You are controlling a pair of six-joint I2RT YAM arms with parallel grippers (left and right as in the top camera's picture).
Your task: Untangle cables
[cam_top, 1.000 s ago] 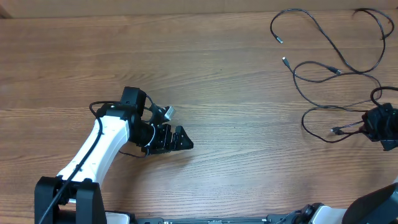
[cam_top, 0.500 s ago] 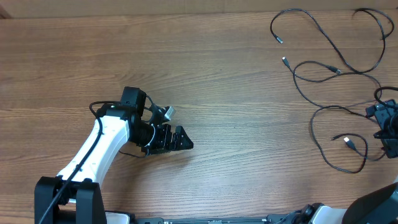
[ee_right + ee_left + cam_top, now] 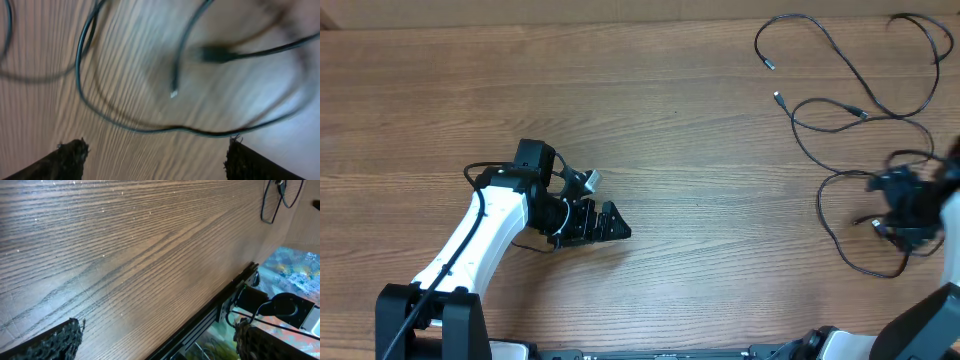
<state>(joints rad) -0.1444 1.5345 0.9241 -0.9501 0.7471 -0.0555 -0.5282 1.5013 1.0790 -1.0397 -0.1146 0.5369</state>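
left fingers (image 3: 60, 342) spread wide over the wooden worktop (image 3: 125, 255); right fingers (image 3: 70, 157) spread apart above loose black cables (image 3: 190, 131)

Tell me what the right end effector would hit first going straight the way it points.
Probably the black cable looping across just ahead of the open right end effector, then the wooden table under it. Blur leaves depth uncertain.
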